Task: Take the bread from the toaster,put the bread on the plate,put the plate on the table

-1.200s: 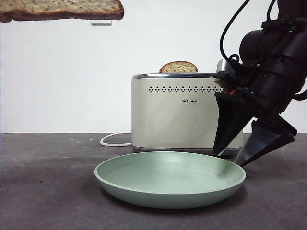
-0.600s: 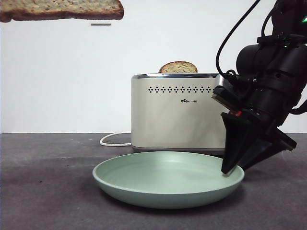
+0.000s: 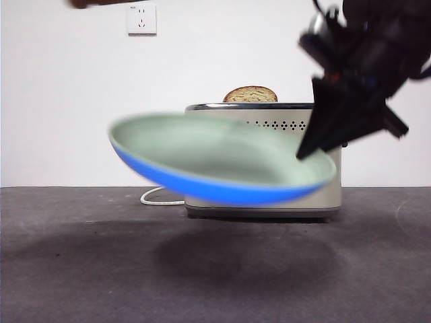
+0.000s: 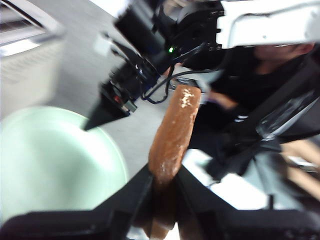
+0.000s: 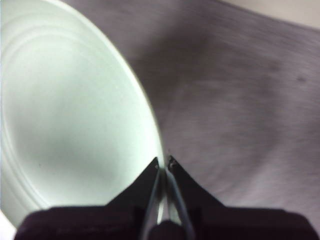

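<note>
My right gripper (image 3: 316,151) is shut on the right rim of the mint-green plate (image 3: 215,155) and holds it tilted in the air in front of the toaster (image 3: 283,114). The right wrist view shows the jaws (image 5: 163,161) pinching the plate's rim (image 5: 70,115) above the table (image 5: 240,100). My left gripper (image 4: 162,182) is shut on the bread (image 4: 172,135), seen edge-on, high above the plate (image 4: 50,160). In the front view only a brown sliver of the bread (image 3: 87,3) shows at the top left edge.
A narrower slice with a domed top (image 3: 250,94) stands in the toaster's slot. The white cord (image 3: 158,196) lies on the dark table (image 3: 81,269) left of the toaster. A wall outlet (image 3: 141,18) is at the upper left.
My right gripper closed on the plate's right rim and lifted the plate off the table to toaster height. The bread has risen almost out of the front view.
</note>
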Controlling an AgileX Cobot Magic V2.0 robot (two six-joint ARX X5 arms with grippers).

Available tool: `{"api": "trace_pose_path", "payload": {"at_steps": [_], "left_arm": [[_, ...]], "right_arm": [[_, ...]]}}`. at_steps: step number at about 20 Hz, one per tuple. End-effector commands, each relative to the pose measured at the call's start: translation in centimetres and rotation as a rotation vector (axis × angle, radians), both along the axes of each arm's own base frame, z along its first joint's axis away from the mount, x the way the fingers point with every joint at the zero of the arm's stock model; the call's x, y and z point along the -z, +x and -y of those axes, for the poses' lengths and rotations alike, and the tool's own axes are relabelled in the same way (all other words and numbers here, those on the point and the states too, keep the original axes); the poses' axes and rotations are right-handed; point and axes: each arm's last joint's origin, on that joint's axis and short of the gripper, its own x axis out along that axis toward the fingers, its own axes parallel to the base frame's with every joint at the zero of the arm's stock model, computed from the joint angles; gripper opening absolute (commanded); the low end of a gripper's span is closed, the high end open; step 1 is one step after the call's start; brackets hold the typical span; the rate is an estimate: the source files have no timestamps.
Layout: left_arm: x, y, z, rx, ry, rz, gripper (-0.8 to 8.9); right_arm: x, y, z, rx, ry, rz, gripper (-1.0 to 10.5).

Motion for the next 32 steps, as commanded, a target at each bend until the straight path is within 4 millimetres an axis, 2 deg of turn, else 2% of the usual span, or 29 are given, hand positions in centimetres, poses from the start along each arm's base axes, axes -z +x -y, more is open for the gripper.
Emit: {"api": "trace_pose_path", "payload": {"at_steps": [1, 4, 9, 14, 15, 17, 18, 25, 29, 32], "left_arm": [[0.9, 1.7, 1.2, -0.003, 0.001, -0.1, -0.07], [2.6, 3.7, 2.5, -0.012, 0.055, -0.177, -0.07], [5.2, 6.3, 4.2, -0.037, 0.139, -0.279, -0.07], [7.2, 7.1, 4.2, -0.156, 0.29, -0.35, 0.14], [7.4, 6.9, 4.1, -0.172, 0.321, -0.369, 0.95], [7.7, 6.7, 3.9, -0.174, 0.353, -0.401, 3.8], [7.7, 6.6, 3.8, -0.178, 0.361, -0.405, 4.49], [7.0, 6.6, 3.9, -0.163, 0.34, -0.399, 4.45], [4.8, 6.7, 3.9, -0.163, 0.314, -0.357, 4.44], [2.4, 6.7, 3.9, -0.159, 0.285, -0.306, 4.44]], "right_arm": [[-1.2, -1.2, -0.4, 0.0, 0.032, 0.015, -0.1], [-2.1, -2.2, -0.9, 0.004, 0.02, 0.046, -0.1], [-2.1, -3.1, -2.2, -0.051, 0.01, 0.038, -0.1], [-2.1, -3.5, -2.7, -0.064, 0.0, 0.04, -0.1], [-2.1, -3.5, -2.7, -0.061, -0.003, 0.044, -0.1], [-2.1, -3.5, -2.7, -0.065, 0.0, 0.043, -0.1], [-2.1, -3.6, -2.7, -0.065, 0.0, 0.042, -0.1], [-2.0, -4.1, -3.1, -0.092, -0.011, 0.02, -0.1], [-1.8, -4.3, -3.0, -0.093, -0.025, -0.004, -0.1], [-1.8, -4.3, -3.0, -0.093, -0.029, -0.009, -0.1]]}}
